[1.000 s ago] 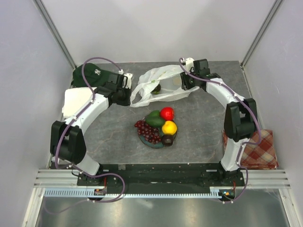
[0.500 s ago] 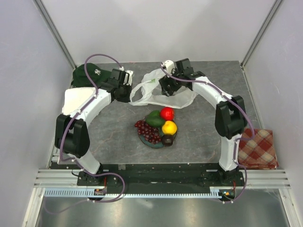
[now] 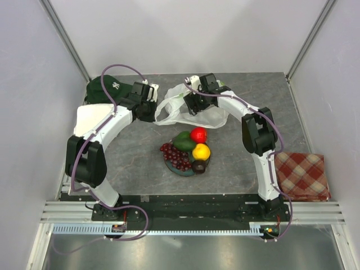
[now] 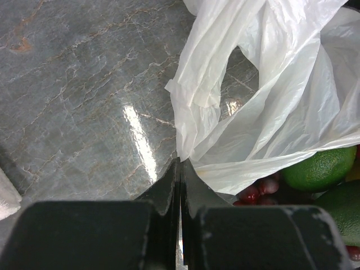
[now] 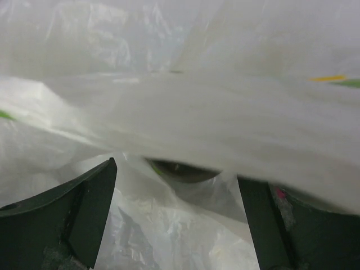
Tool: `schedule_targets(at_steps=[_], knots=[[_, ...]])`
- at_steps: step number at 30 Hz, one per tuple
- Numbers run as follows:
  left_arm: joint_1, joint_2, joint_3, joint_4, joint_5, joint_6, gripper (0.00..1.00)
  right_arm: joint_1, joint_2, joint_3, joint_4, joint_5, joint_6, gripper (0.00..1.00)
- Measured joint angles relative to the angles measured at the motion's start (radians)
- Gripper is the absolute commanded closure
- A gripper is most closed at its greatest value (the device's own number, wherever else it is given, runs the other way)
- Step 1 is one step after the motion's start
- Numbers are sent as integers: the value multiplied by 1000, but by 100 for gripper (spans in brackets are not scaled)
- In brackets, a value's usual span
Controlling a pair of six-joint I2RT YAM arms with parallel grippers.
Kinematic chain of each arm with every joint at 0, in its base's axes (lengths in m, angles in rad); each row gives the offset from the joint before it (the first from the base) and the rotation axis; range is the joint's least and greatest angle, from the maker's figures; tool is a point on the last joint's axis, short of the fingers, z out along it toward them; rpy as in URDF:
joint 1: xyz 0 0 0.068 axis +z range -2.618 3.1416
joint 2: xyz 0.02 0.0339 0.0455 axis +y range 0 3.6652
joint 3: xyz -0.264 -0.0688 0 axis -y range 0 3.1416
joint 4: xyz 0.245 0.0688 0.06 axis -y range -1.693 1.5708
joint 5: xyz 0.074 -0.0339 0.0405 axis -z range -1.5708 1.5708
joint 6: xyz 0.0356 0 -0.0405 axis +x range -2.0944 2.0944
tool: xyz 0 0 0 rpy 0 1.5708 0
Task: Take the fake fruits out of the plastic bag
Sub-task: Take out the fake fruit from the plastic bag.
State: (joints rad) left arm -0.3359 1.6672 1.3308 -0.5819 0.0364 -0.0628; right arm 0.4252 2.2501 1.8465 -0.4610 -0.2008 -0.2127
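Plastic bag [image 3: 194, 109]: beyond heaped fruits [image 3: 188, 149].
Left gripper [image 4: 180, 169]: closed, pinching bag edge, clear in wrist view only.
Right gripper [image 5: 177, 174]: spread wide, possibly inside bag.

Green cap [image 3: 98, 90] back left; checked cloth [image 3: 301, 176] front right.

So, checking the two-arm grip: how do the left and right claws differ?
The left claw is shut, pinching the edge of the bag; the right claw is open wide. The left claw sits outside the bag, over bare table; the right claw has plastic all around it. Both are at the bag.
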Motion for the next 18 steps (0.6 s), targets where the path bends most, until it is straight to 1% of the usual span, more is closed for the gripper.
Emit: schedule_targets(at_steps=[5, 9, 12, 14, 17, 18], knots=[[0, 0, 0, 0, 3, 0, 98, 8, 38, 73, 11, 1, 11, 4], [0, 0, 0, 0, 10, 0, 98, 10, 58, 102, 16, 1, 19, 2], [0, 2, 0, 0, 18, 0, 98, 11, 81, 112, 23, 15, 30, 2], [-2, 3, 0, 0, 18, 0, 98, 11, 100, 114, 26, 24, 35, 4], [-4, 3, 0, -1, 19, 0, 98, 11, 122, 115, 27, 39, 43, 11], [-5, 3, 0, 0, 19, 0, 98, 11, 129, 116, 27, 42, 45, 15]])
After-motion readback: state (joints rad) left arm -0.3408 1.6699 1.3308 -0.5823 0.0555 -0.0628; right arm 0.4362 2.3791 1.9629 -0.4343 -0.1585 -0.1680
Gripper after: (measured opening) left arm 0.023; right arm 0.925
